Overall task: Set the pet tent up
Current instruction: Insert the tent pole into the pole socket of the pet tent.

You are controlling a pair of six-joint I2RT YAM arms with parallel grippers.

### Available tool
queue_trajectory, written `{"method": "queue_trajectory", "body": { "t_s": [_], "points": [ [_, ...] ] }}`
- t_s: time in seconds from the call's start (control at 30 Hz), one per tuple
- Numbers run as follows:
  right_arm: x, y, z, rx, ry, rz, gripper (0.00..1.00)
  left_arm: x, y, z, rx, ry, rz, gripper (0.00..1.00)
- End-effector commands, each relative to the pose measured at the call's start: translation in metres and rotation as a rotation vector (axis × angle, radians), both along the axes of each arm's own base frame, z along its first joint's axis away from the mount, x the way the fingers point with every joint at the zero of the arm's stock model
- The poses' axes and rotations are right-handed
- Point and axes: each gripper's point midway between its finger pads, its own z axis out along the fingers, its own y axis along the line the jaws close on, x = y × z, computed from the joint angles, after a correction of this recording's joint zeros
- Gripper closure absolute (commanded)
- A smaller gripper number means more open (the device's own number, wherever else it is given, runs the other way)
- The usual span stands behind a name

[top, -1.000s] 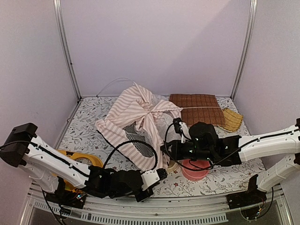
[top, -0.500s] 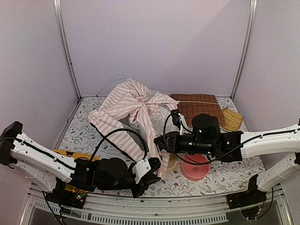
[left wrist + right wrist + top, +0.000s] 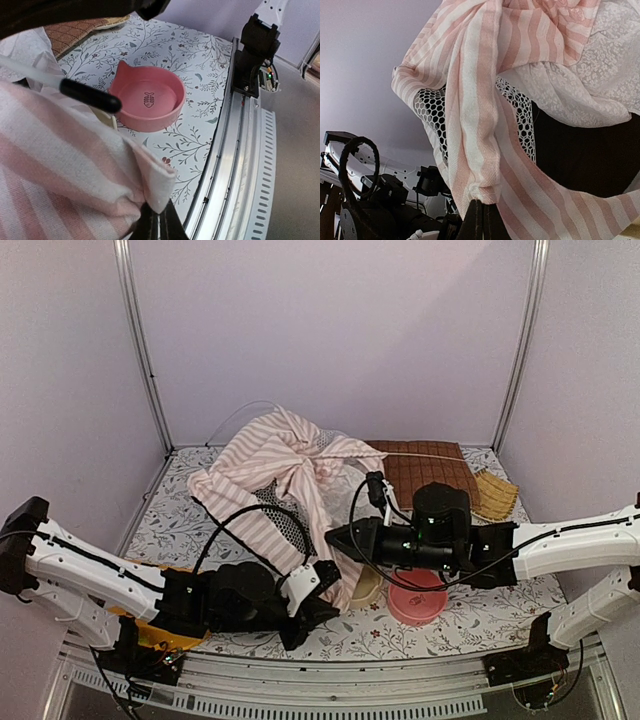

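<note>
The tent (image 3: 285,465) lies crumpled and twisted on the middle of the surface (image 3: 190,490), left of the brown mat (image 3: 425,468). Its near edge is lifted between the two arms. The left gripper (image 3: 159,217) is pressed together on a bottom corner of striped fabric. The right gripper (image 3: 481,207) pinches a hem just above and to the right.

Both holds take only a thin edge of cloth, so a hard pull apart could slip a corner free. The black-tipped pole (image 3: 90,95) hangs to the left of the pink bowl (image 3: 147,100) and could knock it if the fabric swings. The black cable looping across the mesh may snag.

Count: one tent, one mat, two bowls, pink and cream (image 3: 368,585), and one yellow woven piece (image 3: 495,495) at the far right.
</note>
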Motion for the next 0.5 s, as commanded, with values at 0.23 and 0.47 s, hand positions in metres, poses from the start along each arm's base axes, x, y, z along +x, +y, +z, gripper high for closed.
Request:
{"method": "queue_trajectory", "body": {
  "t_s": [0.23,0.47],
  "points": [
    [0.007,0.000,0.008,0.051,-0.042,-0.051,1.00,0.014,-0.003,0.040,-0.152,0.061,0.020,1.00],
    [0.010,-0.006,0.010,0.049,-0.056,-0.081,1.00,0.013,-0.001,0.044,-0.185,0.091,0.002,1.00]
  ]
}}
